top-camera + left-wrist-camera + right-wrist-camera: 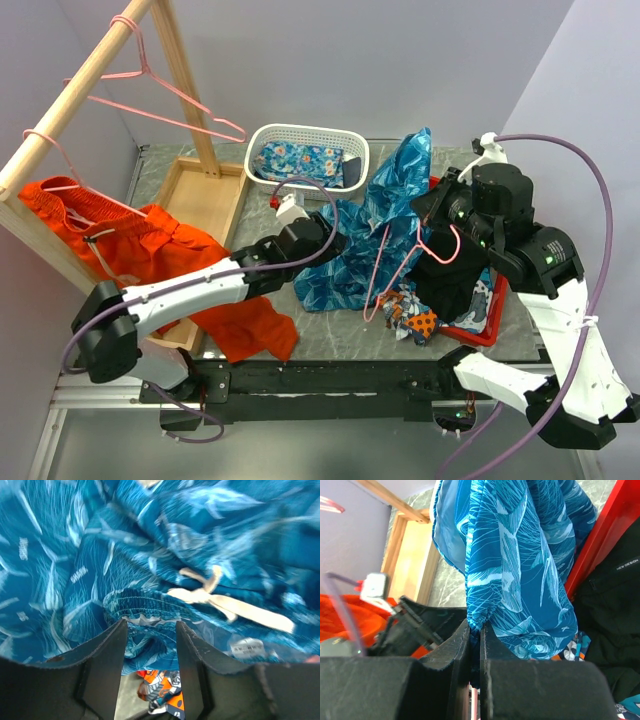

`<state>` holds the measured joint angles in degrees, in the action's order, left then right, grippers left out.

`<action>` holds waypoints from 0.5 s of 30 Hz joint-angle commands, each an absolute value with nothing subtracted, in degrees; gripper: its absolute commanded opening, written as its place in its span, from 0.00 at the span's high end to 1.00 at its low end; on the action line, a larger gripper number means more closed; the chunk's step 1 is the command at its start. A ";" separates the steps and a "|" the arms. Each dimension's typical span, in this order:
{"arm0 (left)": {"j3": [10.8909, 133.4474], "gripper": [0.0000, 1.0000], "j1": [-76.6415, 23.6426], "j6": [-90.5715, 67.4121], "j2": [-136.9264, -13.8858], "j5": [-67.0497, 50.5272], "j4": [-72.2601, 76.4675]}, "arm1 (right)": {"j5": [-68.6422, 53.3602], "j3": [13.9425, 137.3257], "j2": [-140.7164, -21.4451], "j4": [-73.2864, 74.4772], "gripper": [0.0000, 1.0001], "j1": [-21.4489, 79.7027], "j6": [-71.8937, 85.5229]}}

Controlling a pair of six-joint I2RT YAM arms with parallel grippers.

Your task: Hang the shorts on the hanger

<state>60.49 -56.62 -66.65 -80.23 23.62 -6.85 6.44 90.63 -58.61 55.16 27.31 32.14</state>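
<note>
Right gripper (pixel 475 630) pinches the leaf-print shorts (pixel 400 190), holding them raised over the table (pixel 330 325), right of centre. Left gripper (pixel 150 630) stands half-spread around their waistband (pixel 145 611); whether it clamps, I cannot tell. Pink hanger (pixel 377 270) has one end tucked inside the shorts' waist.

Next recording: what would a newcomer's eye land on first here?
The blue leaf-print fabric shorts dominate, heaped in the middle, one edge pinched up by the shut right gripper, their elastic waistband between the fingers of the left gripper. A thin pink wire hanger has one end tucked inside their waist, and plain orange shorts hang from the wooden rack at left.
</note>
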 commanded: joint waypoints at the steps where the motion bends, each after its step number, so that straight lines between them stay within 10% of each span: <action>1: 60.20 0.51 -54.15 -73.56 -82.44 17.76 -5.45 | 7.73 91.32 -57.04 51.59 1.00 26.72 33.57; 15: 58.98 0.50 -52.65 -82.97 -90.43 5.90 -0.44 | 10.90 90.17 -56.16 51.33 1.00 26.81 34.98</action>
